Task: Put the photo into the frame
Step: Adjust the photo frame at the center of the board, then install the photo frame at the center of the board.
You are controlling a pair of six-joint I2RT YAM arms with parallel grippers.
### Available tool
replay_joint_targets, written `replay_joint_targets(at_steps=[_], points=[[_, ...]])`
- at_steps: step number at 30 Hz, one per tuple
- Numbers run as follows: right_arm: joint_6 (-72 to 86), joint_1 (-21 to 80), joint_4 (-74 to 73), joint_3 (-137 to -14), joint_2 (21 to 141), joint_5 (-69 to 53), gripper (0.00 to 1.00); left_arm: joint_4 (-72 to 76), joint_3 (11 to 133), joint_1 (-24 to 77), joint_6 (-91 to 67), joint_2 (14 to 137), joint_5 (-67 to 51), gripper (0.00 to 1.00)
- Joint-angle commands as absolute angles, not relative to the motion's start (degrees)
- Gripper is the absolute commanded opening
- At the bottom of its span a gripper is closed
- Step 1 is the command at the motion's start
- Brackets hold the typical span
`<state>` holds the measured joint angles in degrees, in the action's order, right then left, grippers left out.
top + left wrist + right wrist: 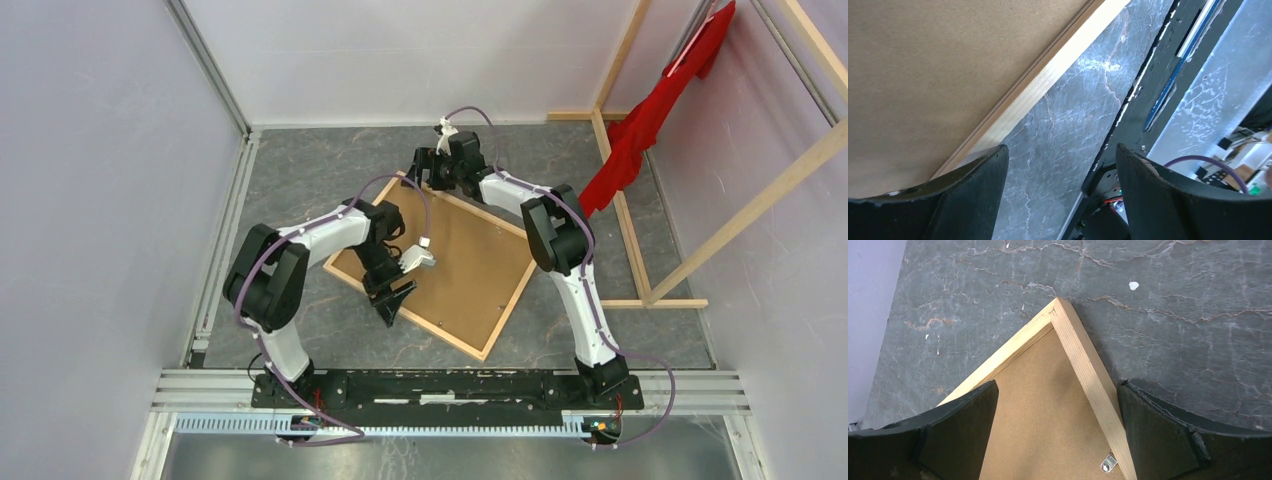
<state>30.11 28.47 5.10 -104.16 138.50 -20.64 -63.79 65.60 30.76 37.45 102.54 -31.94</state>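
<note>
The frame (440, 335) of thin light wood lies flat on the grey table, back side up. A plain brown backing board (470, 270) fills it. The photo is hidden. My left gripper (395, 303) is open at the frame's near-left edge. In the left wrist view its fingers straddle bare table beside the wooden edge (1048, 75), gripper (1062, 150) holding nothing. My right gripper (425, 178) is open above the far corner. In the right wrist view the frame corner (1083, 355) and board (1048, 410) lie between its fingers, gripper (1058, 385) not touching them.
A small metal clip (1107, 462) sits on the board by the frame's edge. A red cloth (650, 120) hangs on a wooden rack (740, 210) at the right. The arms' base rail (450, 385) runs along the near edge. White walls close off the left and back.
</note>
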Motion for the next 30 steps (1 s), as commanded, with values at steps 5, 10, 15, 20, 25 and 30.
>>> replay_joint_targets(at_steps=[5, 10, 15, 20, 25, 30], points=[[31.75, 31.31, 2.11, -103.07, 136.52, -29.81, 0.95, -64.30, 75.66, 23.08, 46.49, 95.04, -25.65, 0.85], [32.48, 32.42, 3.20, -101.62, 135.90, -31.12, 0.95, -62.29, 90.00, 5.53, 41.24, 101.88, -27.86, 0.71], [30.79, 32.48, 2.33, -99.29, 131.15, -24.42, 0.94, -66.68, 96.51, -5.42, 39.79, 114.13, -37.89, 0.60], [30.51, 32.50, 5.51, -89.62, 120.67, -10.85, 0.92, -66.81, 90.51, -5.83, 41.97, 116.56, -43.92, 0.60], [33.36, 33.12, 9.04, -80.82, 113.12, -4.82, 0.87, -66.18, 87.62, -5.82, 43.04, 118.74, -45.26, 0.56], [36.65, 38.02, 12.87, -76.20, 111.87, -8.00, 0.77, -64.67, 86.67, -5.84, 42.96, 120.49, -44.91, 0.41]])
